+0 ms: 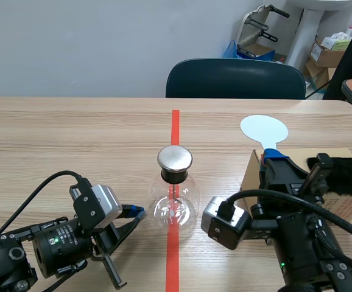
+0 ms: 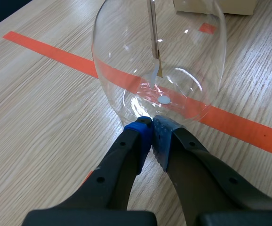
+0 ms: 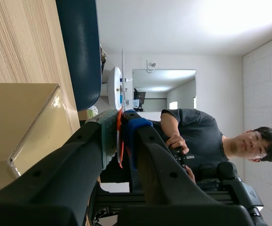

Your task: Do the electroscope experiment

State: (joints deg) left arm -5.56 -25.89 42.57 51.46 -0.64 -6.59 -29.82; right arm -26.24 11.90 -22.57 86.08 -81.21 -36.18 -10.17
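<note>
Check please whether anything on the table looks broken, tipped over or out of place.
Nothing looks broken or tipped. The glass flask stands upright on the red tape line, metal cap on. The right gripper holds the paddle. One small oddity: a white round spot at the flask's bottom; loose piece or reflection, I cannot tell.

The electroscope flask point(image 1: 174, 198) stood on the tape line point(image 1: 175, 131), in the middle of the table, with the left gripper's point(image 2: 151, 123) closed tips touching its base from the left. At the table's right side sat a box point(image 1: 348, 208) with fur point(image 1: 346, 175) on top. At the box's left the right gripper point(image 3: 121, 127) clasped a paddle point(image 1: 264, 129). A chair point(image 1: 235, 79) stood behind the far edge.
</note>
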